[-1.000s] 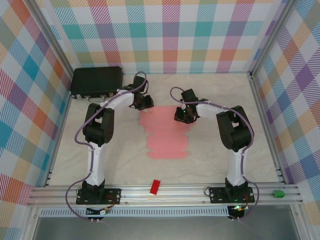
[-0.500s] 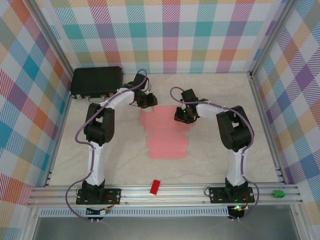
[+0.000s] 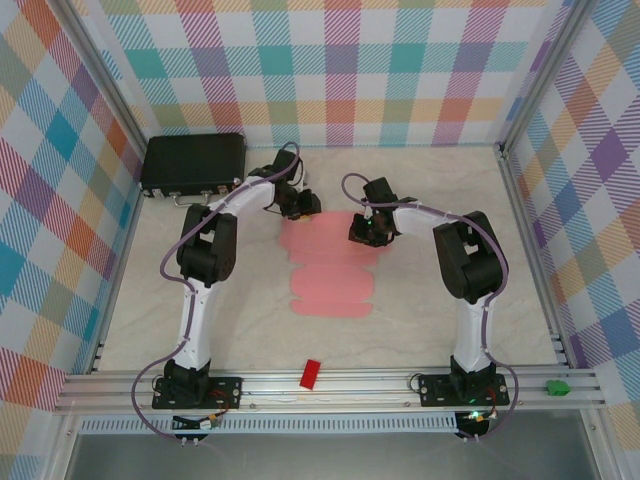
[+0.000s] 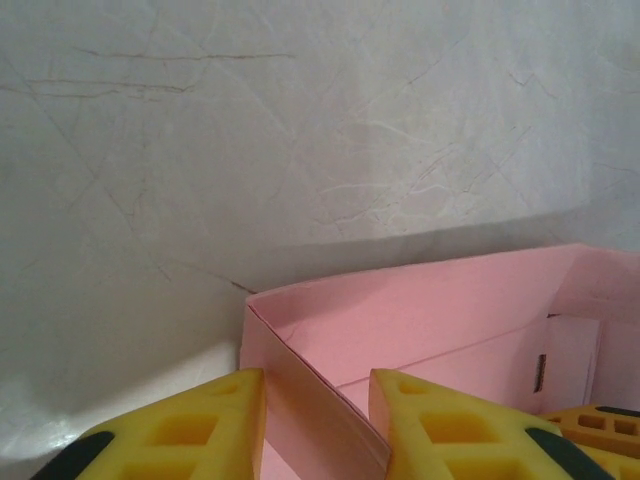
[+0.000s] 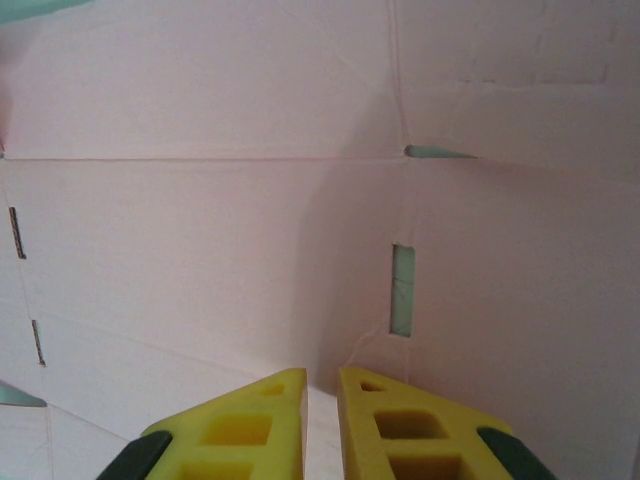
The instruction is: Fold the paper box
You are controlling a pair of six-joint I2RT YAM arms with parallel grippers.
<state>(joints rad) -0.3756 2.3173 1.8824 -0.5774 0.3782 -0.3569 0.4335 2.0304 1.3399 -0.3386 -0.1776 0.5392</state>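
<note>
The paper box (image 3: 330,270) is a light-pink die-cut sheet lying mid-table, mostly flat. My left gripper (image 3: 303,204) is at its far left corner. In the left wrist view a raised, doubled-over wall of the box (image 4: 300,380) runs slantwise between my yellow fingers (image 4: 235,405), and the left gripper (image 4: 317,385) stands open astride it. My right gripper (image 3: 365,232) is at the sheet's far right edge. In the right wrist view the right gripper (image 5: 322,385) is nearly closed on a pale strip of card, with slotted pink panels (image 5: 200,230) behind it.
A black case (image 3: 193,163) lies at the back left, close to the left arm's elbow. A small red block (image 3: 310,374) rests on the front rail and a green piece (image 3: 556,386) sits at the front right. Plaid walls ring the table.
The left gripper has slid to the right along the sheet's far edge, and its jaws have stayed as far apart as before. The sheet's near end has shifted a little left. The right arm has stayed put.
</note>
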